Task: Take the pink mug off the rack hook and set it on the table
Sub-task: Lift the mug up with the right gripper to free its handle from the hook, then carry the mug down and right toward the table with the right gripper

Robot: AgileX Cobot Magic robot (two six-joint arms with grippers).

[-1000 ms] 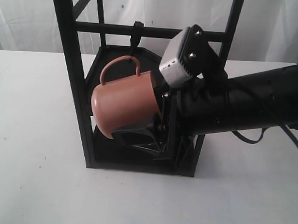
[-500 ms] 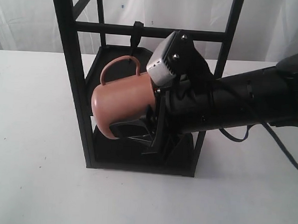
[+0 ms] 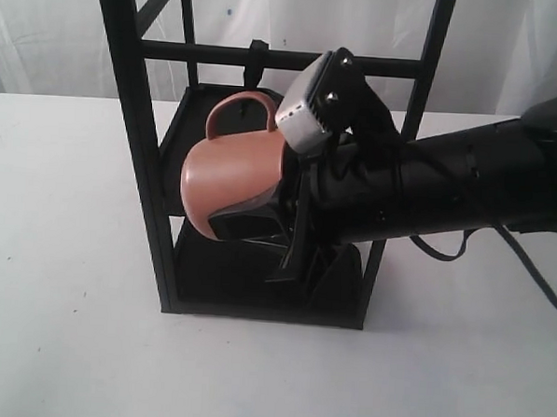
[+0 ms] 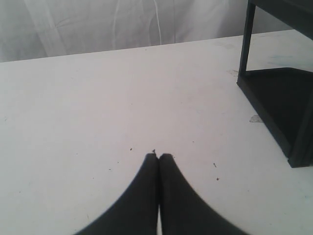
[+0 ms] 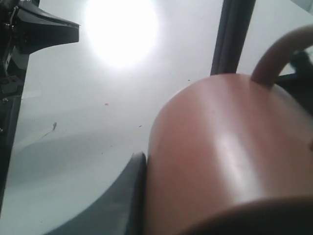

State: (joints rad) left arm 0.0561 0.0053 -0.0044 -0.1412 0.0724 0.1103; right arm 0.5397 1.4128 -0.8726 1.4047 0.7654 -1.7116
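Note:
The pink mug (image 3: 231, 180) lies tilted on its side inside the rack (image 3: 137, 145), its base toward the left post. Its loop handle (image 3: 241, 107) points up, just below the short black rack hook (image 3: 255, 69) on the crossbar; whether they touch I cannot tell. My right gripper (image 3: 252, 212) reaches in from the right and is shut on the mug, one finger (image 5: 131, 193) pressed against the mug (image 5: 225, 152) wall. The other finger is hidden. My left gripper (image 4: 158, 156) hovers high over the white table (image 4: 98, 98), shut and holding nothing.
The rack's lower tray (image 3: 256, 282) lies under the mug, and its right post (image 3: 426, 76) stands behind my right arm (image 3: 466, 186). A rack corner (image 4: 276, 98) stands beside the left gripper. White table (image 3: 66, 347) spreads in front, with a curtain behind.
The right gripper has closed on the mug and shifted it slightly right; the handle has risen closer to the hook. The arm came further into the rack.

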